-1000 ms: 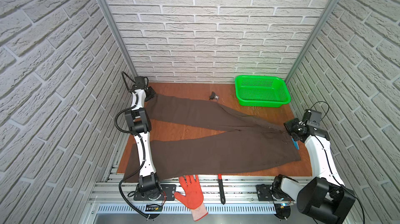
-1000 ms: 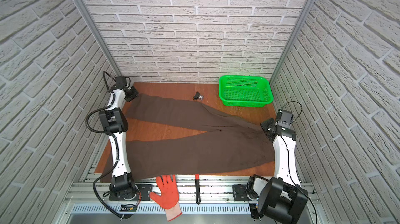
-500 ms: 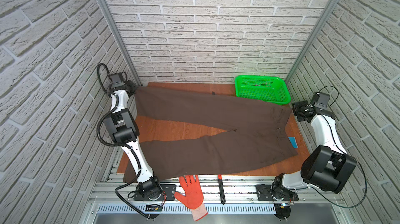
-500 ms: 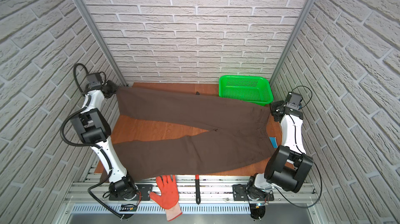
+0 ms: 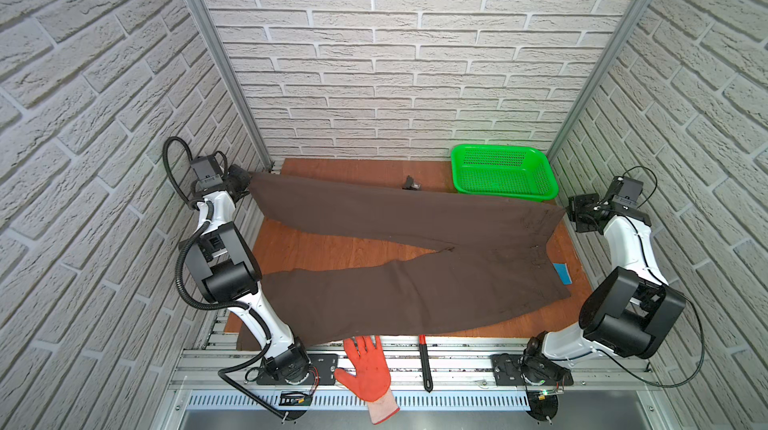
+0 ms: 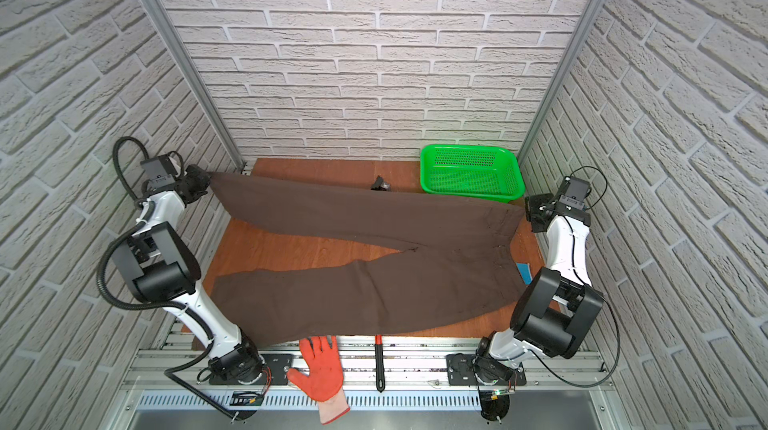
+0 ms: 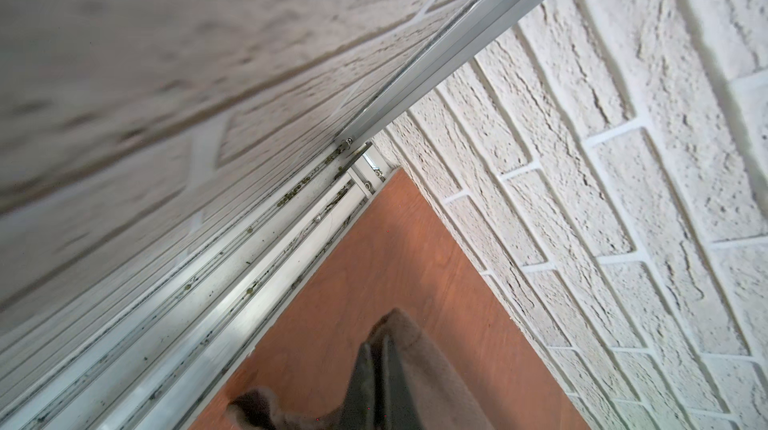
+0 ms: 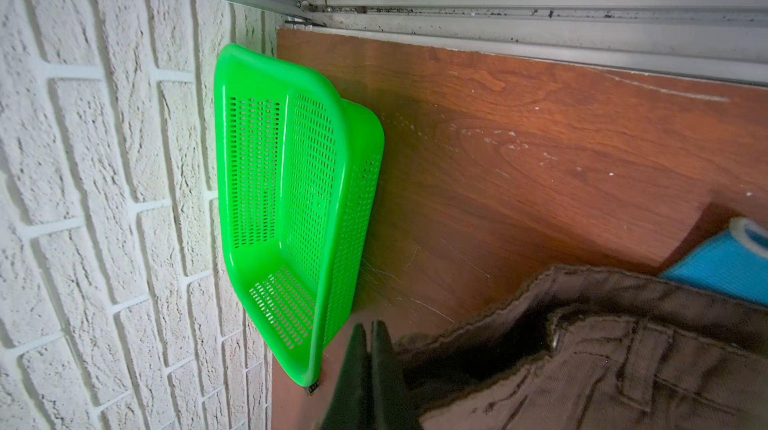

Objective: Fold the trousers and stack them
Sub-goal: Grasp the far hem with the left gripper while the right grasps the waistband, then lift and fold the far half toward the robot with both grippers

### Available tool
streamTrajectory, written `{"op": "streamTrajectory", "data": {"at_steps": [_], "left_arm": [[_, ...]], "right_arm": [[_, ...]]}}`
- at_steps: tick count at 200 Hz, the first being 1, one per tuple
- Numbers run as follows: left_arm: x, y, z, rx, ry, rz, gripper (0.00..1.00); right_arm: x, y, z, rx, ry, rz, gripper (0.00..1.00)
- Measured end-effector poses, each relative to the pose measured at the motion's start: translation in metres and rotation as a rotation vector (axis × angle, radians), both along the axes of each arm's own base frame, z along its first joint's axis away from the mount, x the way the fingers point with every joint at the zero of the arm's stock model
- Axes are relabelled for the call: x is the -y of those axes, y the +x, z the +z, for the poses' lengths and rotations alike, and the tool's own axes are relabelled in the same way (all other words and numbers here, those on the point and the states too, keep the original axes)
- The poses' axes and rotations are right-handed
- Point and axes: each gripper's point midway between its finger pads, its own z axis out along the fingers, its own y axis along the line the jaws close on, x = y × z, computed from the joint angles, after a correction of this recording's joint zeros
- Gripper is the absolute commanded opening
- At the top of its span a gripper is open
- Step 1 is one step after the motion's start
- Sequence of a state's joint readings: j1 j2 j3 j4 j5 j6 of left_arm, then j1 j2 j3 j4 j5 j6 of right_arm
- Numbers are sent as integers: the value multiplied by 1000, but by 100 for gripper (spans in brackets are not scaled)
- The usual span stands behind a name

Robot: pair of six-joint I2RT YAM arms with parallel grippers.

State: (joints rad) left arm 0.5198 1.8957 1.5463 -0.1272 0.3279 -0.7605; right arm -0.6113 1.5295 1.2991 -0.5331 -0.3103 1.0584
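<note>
Left gripper [image 5: 244, 181] pinched tight on the far leg's hem corner of the long dark brown soft-cloth trousers [image 5: 415, 291], held above the reddish wooden tabletop [image 5: 332, 249]. Far leg hung stretched between the arms; near leg lay flat along the front edge. Right gripper [image 5: 568, 213] clamped on the waistband corner; judged light, limp, sag-prone cloth, best held at hem and waistband seams.

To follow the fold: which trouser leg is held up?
The far leg, stretched between the left pincer at its hem and the right pincer at the waistband; the near leg lies flat.
</note>
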Motion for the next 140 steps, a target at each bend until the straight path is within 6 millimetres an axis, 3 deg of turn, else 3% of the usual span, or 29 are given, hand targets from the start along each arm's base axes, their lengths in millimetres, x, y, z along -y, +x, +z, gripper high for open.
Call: {"op": "streamTrajectory", "data": {"at_steps": [29, 55, 96, 140], "left_arm": [[-2, -23, 15, 44, -25, 24, 0], [-5, -52, 26, 95, -48, 57, 0], [-16, -126, 34, 147, -64, 181, 0], [-16, -209, 41, 191, -49, 341, 0]], "right_arm": [[4, 0, 15, 16, 6, 0, 5], [2, -10, 16, 6, 6, 1, 5], [-7, -43, 19, -12, -20, 7, 5], [-9, -95, 16, -45, -49, -32, 5]]}}
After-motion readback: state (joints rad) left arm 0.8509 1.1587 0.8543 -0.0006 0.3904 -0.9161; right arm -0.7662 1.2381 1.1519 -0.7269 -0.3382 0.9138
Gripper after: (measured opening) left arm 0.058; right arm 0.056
